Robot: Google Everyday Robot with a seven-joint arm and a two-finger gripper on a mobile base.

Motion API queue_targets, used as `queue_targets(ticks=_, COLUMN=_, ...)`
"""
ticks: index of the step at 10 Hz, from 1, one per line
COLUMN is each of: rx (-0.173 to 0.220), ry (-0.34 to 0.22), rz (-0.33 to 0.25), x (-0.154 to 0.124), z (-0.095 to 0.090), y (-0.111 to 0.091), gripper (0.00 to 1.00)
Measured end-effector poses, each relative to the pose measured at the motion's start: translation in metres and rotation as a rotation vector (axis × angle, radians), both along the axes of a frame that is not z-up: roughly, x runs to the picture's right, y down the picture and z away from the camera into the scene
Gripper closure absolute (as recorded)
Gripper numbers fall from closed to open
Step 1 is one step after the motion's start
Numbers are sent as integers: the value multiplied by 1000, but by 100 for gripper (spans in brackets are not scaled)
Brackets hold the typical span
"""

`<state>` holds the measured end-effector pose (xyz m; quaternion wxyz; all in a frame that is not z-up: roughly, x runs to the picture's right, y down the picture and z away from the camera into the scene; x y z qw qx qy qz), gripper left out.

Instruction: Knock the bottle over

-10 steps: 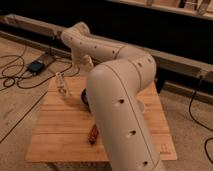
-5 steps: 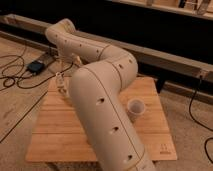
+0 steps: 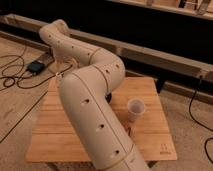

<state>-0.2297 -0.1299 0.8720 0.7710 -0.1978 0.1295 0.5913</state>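
My white arm [image 3: 90, 110] rises from the bottom middle, bends over the wooden table [image 3: 155, 145] and reaches back to the table's far left corner. The gripper [image 3: 60, 75] is there, mostly hidden behind the forearm; only a small pale bit shows. Only the bottle's top is visible, at the arm's left edge; the arm covers the table's left and middle. A pale pinkish cup [image 3: 135, 109] stands upright to the right of the arm. A sliver of a reddish-brown object [image 3: 129, 131] shows just below the cup, at the arm's edge.
Black cables [image 3: 15, 75] and a small dark box [image 3: 36, 66] lie on the floor to the left. A dark rail and wall [image 3: 150, 30] run behind the table. Another cable [image 3: 195, 100] hangs at the right.
The arm has swung left across the table, and its elbow now sits further left. The cup, hidden a second ago, stands uncovered on the right.
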Motion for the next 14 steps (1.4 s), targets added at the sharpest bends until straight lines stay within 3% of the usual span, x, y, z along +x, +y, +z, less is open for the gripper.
queue_targets(ticks=4, rx=-27, ry=0, rz=-29, x=-11, z=12, y=6, gripper=32)
queue_targets(ticks=9, rx=-85, ry=73, rz=10, x=22, z=28, y=26, gripper=32)
queue_targets(ticks=11, rx=-106, ry=61, rz=35, x=29, z=25, y=35, gripper=32)
queue_targets(ticks=14, rx=-155, ry=-31, rz=56, x=31, z=7, y=60, gripper=32)
